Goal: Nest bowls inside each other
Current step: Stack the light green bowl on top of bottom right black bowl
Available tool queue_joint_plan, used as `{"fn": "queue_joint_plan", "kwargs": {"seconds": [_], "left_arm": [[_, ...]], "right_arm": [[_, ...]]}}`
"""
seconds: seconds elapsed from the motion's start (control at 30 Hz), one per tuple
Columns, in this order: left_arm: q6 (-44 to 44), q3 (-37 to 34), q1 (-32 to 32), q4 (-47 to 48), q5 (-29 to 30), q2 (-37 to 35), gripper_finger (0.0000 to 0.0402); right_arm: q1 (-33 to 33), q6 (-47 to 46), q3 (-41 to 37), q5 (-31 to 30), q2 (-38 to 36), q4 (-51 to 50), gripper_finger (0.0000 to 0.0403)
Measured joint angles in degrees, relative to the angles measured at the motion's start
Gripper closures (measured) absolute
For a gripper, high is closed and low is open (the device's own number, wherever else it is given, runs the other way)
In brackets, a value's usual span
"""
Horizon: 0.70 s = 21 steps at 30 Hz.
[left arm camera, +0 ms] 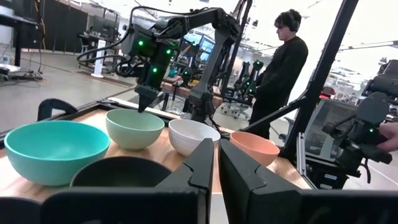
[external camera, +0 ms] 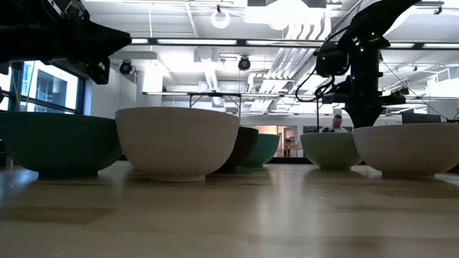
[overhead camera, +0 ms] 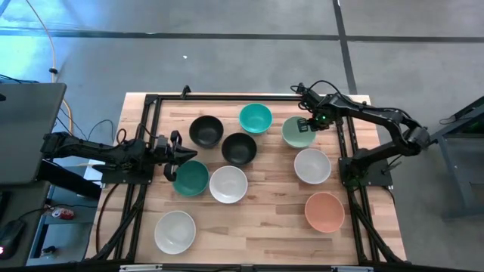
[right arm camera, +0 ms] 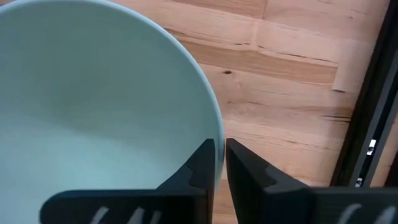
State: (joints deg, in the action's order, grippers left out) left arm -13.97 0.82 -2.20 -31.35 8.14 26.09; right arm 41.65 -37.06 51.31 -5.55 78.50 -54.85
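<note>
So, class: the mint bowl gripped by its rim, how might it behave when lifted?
The mint bowl looks rigid, so it should keep its shape. Its smooth surface may slip in the right pincer, which pinches only the thin rim. Held at one edge, it will probably tilt.

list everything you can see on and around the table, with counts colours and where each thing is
black bowls: 2, black, side by side at the table's far middle
teal bowl: 1, bright teal, far edge, beside the black pair
mint bowl: 1, pale mint, far right, its rim between the right gripper's fingers
dark green bowl: 1, dark teal-green, left middle, just under the left gripper
white bowls: 3, white, one centre, one right of centre, one near left corner
pink bowl: 1, salmon pink, near right
table: 1, light wood with a black frame
person: 1, dark clothes, standing beyond the table
left gripper: shut, empty, at the left edge
right gripper: closed on the mint bowl's rim
</note>
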Motion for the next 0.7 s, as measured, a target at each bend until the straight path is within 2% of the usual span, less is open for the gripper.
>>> {"fn": "queue_joint_plan", "kwargs": {"seconds": [0.27,0.7], "left_arm": [[-0.9,0.0,0.0,0.8,-0.1,0.0,0.0387],[-0.9,0.0,0.0,1.6,-0.1,0.0,0.0387]], "right_arm": [[0.0,0.0,0.0,0.1,0.0,0.1,0.0355],[0.0,-0.4,-1.6,-0.3,0.0,1.4,0.0395]]}}
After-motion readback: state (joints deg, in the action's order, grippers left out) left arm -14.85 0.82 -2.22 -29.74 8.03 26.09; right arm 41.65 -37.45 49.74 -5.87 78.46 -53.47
